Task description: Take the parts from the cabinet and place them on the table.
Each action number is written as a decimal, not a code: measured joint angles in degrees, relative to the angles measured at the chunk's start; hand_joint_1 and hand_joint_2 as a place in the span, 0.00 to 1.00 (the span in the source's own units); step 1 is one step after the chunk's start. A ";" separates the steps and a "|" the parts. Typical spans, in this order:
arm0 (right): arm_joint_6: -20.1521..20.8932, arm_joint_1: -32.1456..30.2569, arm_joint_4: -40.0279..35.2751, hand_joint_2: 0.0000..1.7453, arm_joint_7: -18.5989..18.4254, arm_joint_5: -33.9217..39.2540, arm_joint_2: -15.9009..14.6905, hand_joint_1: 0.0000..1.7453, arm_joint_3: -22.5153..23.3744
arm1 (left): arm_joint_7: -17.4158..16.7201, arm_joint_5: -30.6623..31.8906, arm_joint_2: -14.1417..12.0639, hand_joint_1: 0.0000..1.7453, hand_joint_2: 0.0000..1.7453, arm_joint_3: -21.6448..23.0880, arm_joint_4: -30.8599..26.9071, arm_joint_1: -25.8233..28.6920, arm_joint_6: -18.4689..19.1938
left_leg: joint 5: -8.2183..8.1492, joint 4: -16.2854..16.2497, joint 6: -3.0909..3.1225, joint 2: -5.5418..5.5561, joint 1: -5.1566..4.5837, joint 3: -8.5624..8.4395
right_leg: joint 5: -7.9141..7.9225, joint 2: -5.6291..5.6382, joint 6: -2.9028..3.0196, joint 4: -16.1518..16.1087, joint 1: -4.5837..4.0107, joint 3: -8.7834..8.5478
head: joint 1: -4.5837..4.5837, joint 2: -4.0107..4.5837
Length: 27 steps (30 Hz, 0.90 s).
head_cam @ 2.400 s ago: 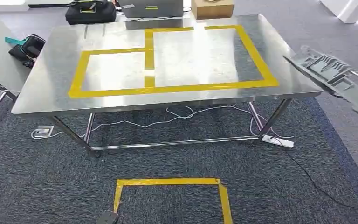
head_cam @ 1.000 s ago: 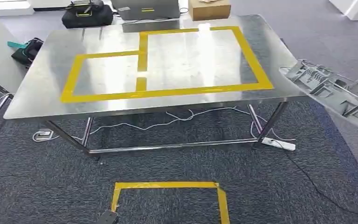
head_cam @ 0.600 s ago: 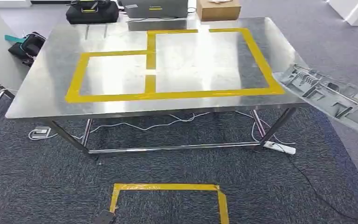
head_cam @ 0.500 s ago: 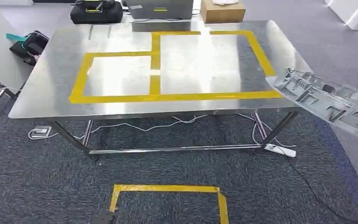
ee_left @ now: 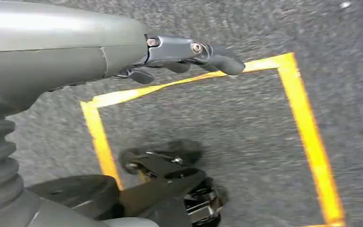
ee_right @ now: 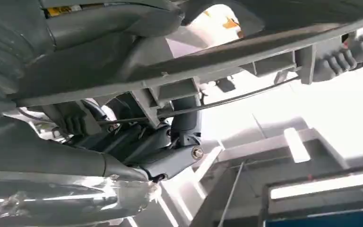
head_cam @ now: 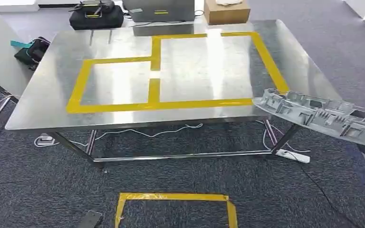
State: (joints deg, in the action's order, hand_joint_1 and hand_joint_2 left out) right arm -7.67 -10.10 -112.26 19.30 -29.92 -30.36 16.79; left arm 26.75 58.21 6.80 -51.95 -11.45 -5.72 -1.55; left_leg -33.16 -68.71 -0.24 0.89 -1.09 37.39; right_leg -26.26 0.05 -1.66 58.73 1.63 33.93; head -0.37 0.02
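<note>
Your right hand (ee_right: 137,142) grips the long grey part (head_cam: 323,116), which hangs off the table's (head_cam: 52,95) 4 o'clock corner, so carry it toward 11 o'clock, level, over the larger yellow rectangle (head_cam: 261,52); your left hand (ee_left: 189,52) hangs empty, fingers loosely curled.

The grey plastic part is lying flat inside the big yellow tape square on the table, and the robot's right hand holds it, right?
Not quite. The grey plastic part is held off the table's near right corner, outside the yellow tape square, not lying in it, as the head view shows. The right hand does hold it.
</note>
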 joint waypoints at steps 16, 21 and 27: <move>-0.11 -2.32 1.60 1.00 -1.07 -0.26 -1.97 1.00 -0.66 | -0.81 0.28 1.40 0.00 1.00 -0.99 0.02 0.06 0.40 | 7.78 11.40 2.72 -0.15 0.66 -3.33 | -9.66 0.16 -3.32 14.02 -0.01 4.54 | -0.77 0.00; 6.74 -5.10 1.53 1.00 -3.63 0.57 -4.06 1.00 0.98 | -0.87 0.72 1.55 0.00 1.00 -0.99 0.02 0.38 0.94 | 5.28 11.37 2.74 0.18 0.25 -6.97 | 0.97 0.15 -2.60 5.39 -0.45 3.52 | -0.76 0.00; 14.10 -9.18 1.40 1.00 -5.97 0.70 -7.85 1.00 2.95 | -2.03 1.49 1.29 0.00 1.00 -0.94 0.00 0.40 0.50 | 3.65 11.43 1.36 0.16 -0.22 -7.71 | 0.23 0.33 -1.04 0.32 -0.47 0.45 | -0.61 0.00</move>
State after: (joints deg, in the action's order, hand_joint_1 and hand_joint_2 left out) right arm 6.43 -19.28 -110.86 13.33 -29.22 -38.21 19.74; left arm 24.72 59.69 8.09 -52.89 -11.45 -5.32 -1.05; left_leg -29.51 -57.28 1.12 1.05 -1.31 29.68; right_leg -26.03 0.38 -2.70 59.05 1.16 34.39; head -0.98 0.02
